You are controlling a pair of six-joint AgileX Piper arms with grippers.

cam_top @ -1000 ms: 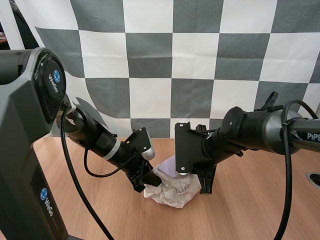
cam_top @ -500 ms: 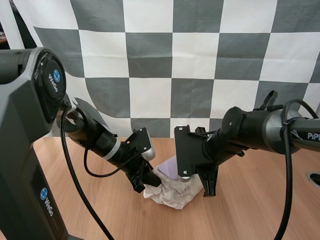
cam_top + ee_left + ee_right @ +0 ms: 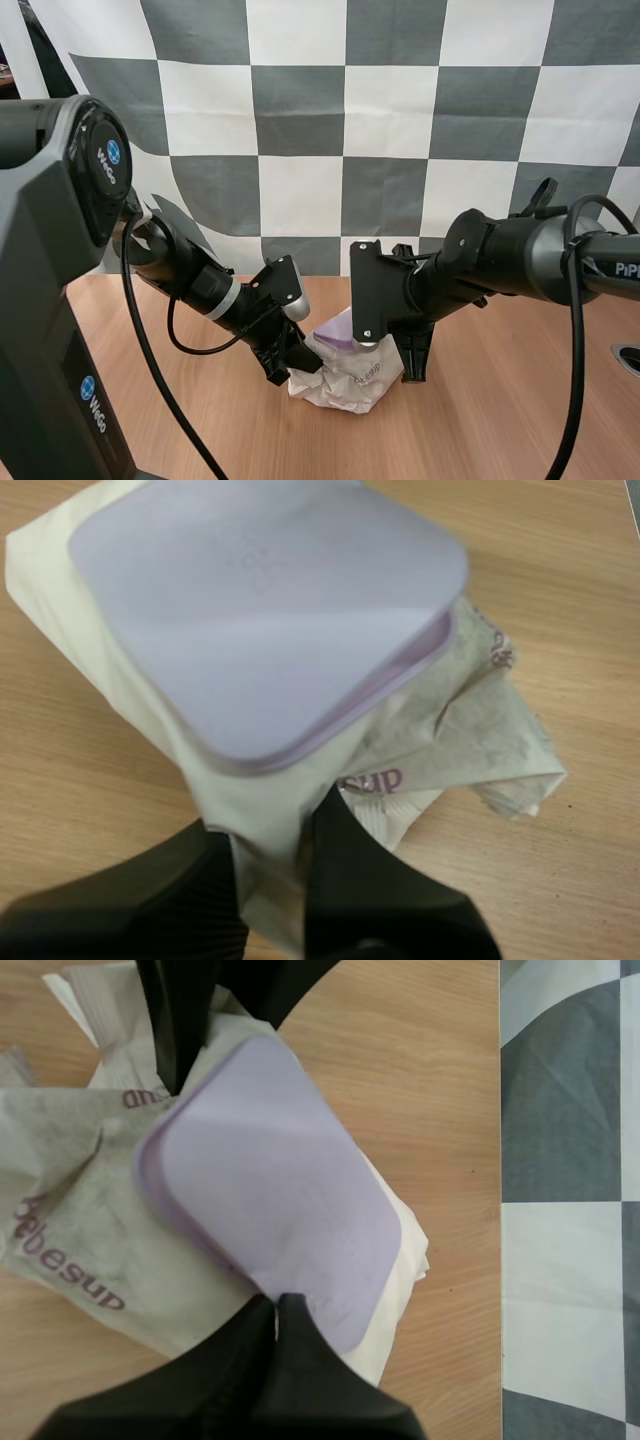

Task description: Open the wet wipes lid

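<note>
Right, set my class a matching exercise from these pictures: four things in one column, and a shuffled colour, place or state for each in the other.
Column one
1. left gripper
2. right gripper
3. lid
4. table

Column two
A. light brown wood
B. at the lid's edge
C. pale purple
D. shut on the pack wrapper

Pairs: 1-D, 2-B, 3-C, 4-A.

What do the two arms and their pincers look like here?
The left arm and right arm are black, built of rounded tubular segments. The left arm wears a silver band; the right arm carries white lettering. The left pincer and right pincer each have two black tapered fingers; the left one's inner faces are ribbed.
</note>
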